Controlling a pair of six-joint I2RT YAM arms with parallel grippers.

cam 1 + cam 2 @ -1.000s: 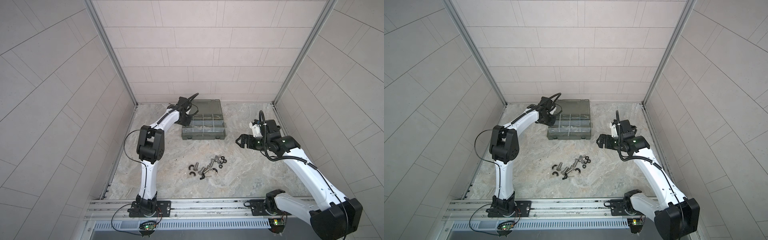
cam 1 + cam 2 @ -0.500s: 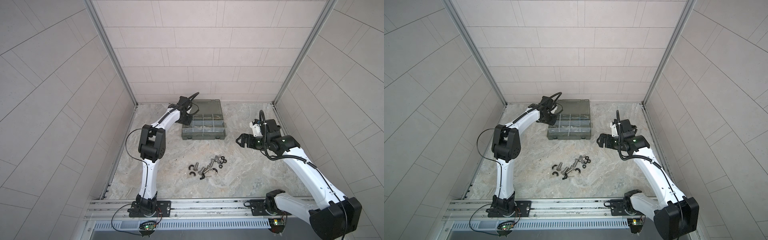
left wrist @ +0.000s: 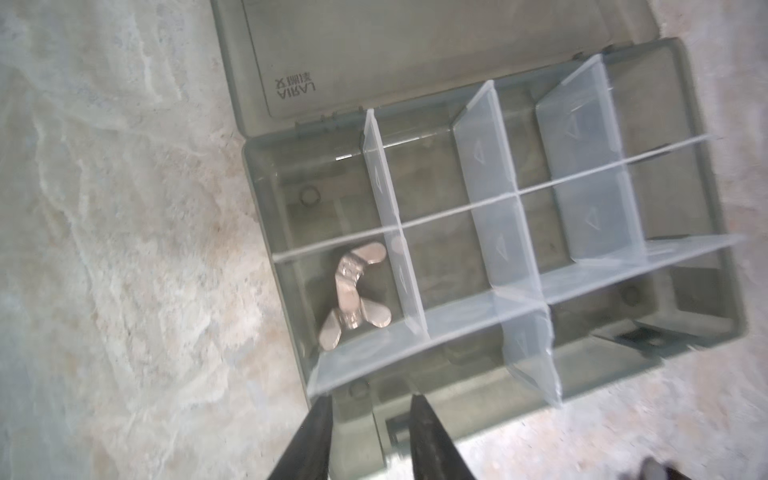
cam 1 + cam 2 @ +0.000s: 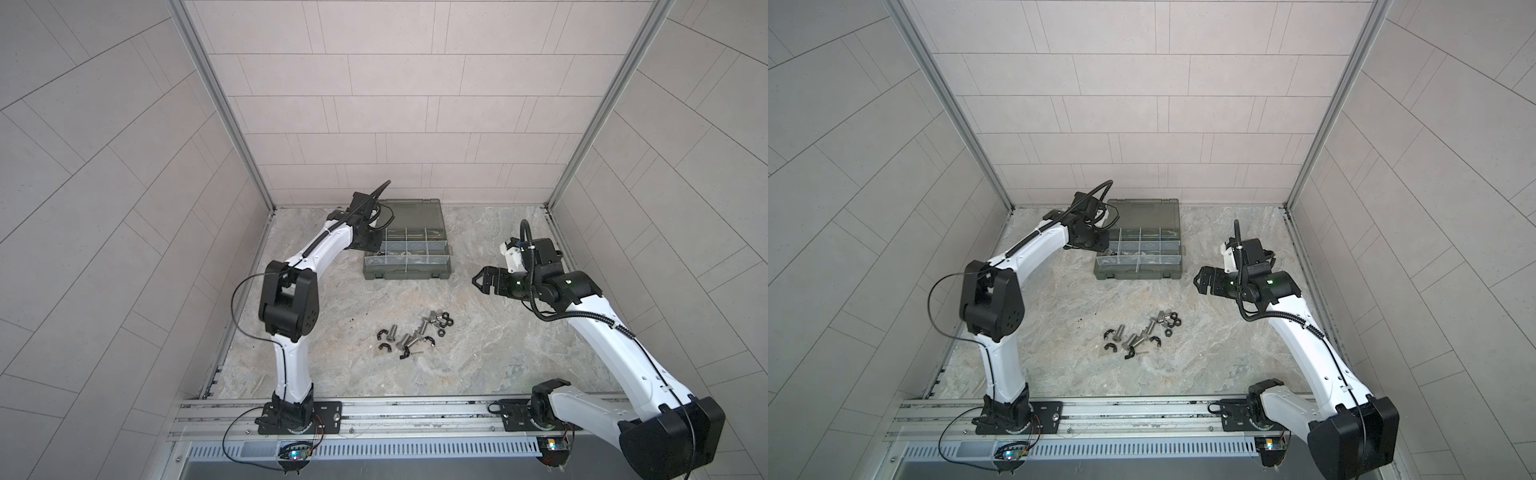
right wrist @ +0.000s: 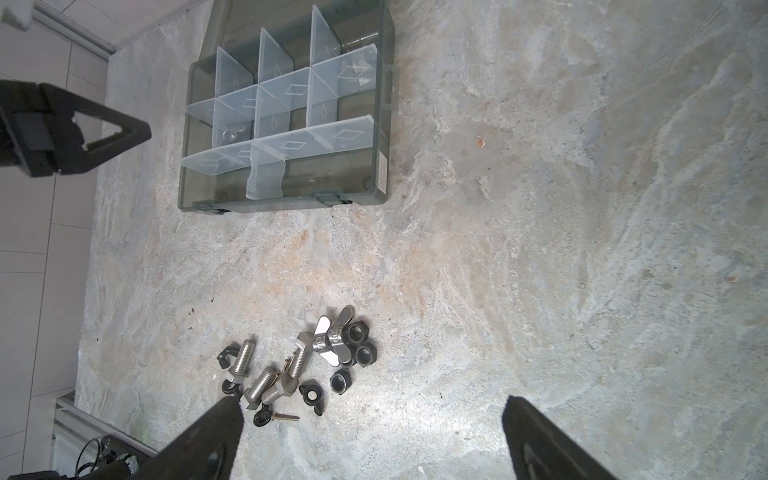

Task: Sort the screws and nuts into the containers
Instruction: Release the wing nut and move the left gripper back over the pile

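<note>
The case [image 4: 407,274] [image 4: 1138,275] sits open at the far middle of the table [image 4: 478,357], with its lid [image 4: 411,212] laid back flat towards the far wall. Pale dividers split it into compartments [image 3: 449,257].

Two silver winged nuts [image 3: 353,291] lie together in the left-end compartment of the middle row. They show dimly in the right wrist view as well [image 5: 230,135]. The other compartments that can be made out look empty.

The left gripper [image 3: 371,399] [image 4: 372,240] hangs over the left side of the case, above the near row. Its fingers are parted by a modest gap and there is nothing between them.

The right gripper [image 5: 370,399] [image 4: 478,282] is up off the table, to the right of the case and well apart from it. Its fingers are spread wide and hold nothing.

The loose parts are heaped on the table nearer the front, between the two arms. The screws [image 5: 266,382] [image 4: 409,338] [image 4: 1133,338] lie on their sides in the middle of the heap. The black six-sided nuts [image 5: 359,345] [image 4: 446,322] are bunched at its right end, touching another silver winged nut [image 5: 328,338]. Black winged nuts [image 5: 226,357] [image 4: 384,334] lie among the screws, mostly at the left end. One thin pointed screw [image 5: 284,416] rests at the near edge of the heap.
</note>
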